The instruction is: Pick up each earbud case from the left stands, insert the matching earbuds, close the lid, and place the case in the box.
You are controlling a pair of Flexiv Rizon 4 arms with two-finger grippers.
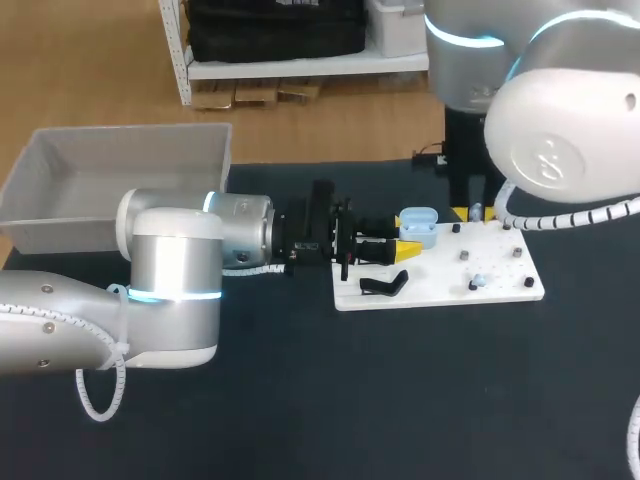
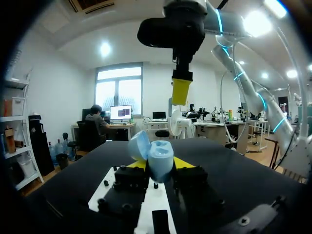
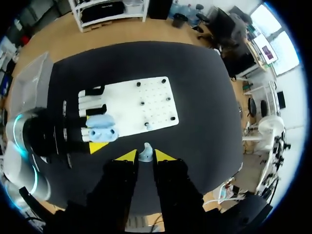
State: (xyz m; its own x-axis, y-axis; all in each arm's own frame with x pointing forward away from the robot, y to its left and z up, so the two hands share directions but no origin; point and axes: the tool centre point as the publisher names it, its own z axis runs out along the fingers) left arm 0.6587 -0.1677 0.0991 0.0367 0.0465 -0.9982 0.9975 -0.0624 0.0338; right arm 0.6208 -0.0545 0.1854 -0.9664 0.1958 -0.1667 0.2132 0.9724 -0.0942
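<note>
Left gripper (image 2: 159,165) is closed on the pale blue earbud case (image 1: 418,224), one yellow tip on each side. It holds the case lid-open over the white board (image 1: 440,287), near the board's left edge. Right gripper (image 3: 145,157) hangs above the worktop with its tips pinched on a small pale blue earbud (image 3: 145,152).

As I judge it, the main risk is the insertion. The earbud is tiny and held only by the tips, so a small tilt or offset could make it miss its socket, jam on the rim or pop free. A downward push could also twist the case in the side grip. The raised lid stands close to the path and could be knocked.

The case's sockets show only as small dark holes in the right wrist view, so I cannot tell for sure whether one is already filled. The earbud's orientation is too small to read. From above, the right arm's own bulk hides most of its gripper.

Another small pale piece (image 1: 478,282), possibly the second earbud, lies near the board's front edge. A black angled object (image 1: 385,285) sits by the board's front-left corner. The grey box (image 1: 60,225) waits at the worktop's far-left corner.
</note>
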